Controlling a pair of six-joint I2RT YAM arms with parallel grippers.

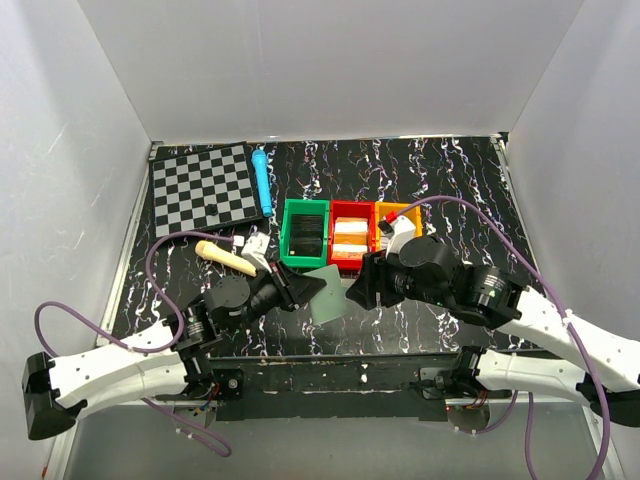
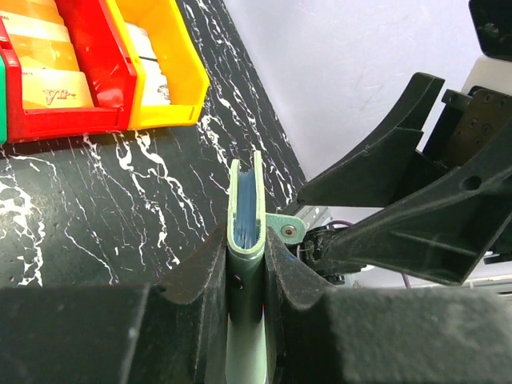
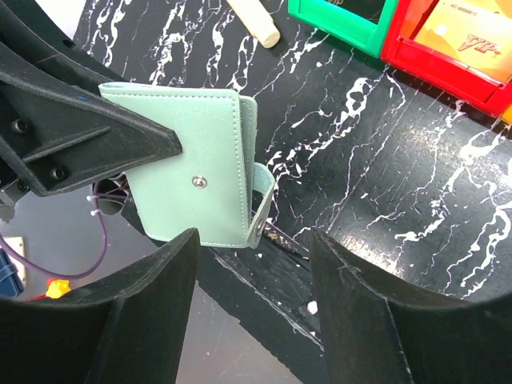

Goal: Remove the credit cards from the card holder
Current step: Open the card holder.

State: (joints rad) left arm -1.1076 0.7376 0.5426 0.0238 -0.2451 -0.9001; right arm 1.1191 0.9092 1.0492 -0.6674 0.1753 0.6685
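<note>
The card holder point(image 3: 188, 172), pale grey-green and folded shut, hangs well above the table. My left gripper point(image 2: 246, 280) is shut on its spine end. In the left wrist view I look along its edge point(image 2: 246, 210); blue layers show between its leaves, and I cannot tell credit cards from panels there. Its snap tab point(image 3: 262, 200) hangs loose and unfastened. My right gripper point(image 3: 254, 240) stands open just short of the holder's free edge, nothing between its fingers. From above, the holder point(image 1: 328, 295) sits between the left gripper point(image 1: 303, 288) and the right gripper point(image 1: 358, 292).
A green bin point(image 1: 305, 232), a red bin point(image 1: 350, 236) with gold cards in it and an orange bin point(image 1: 393, 214) stand in a row behind the grippers. A checkerboard point(image 1: 205, 187), a blue tube point(image 1: 262, 182) and a wooden stick point(image 1: 225, 258) lie to the left.
</note>
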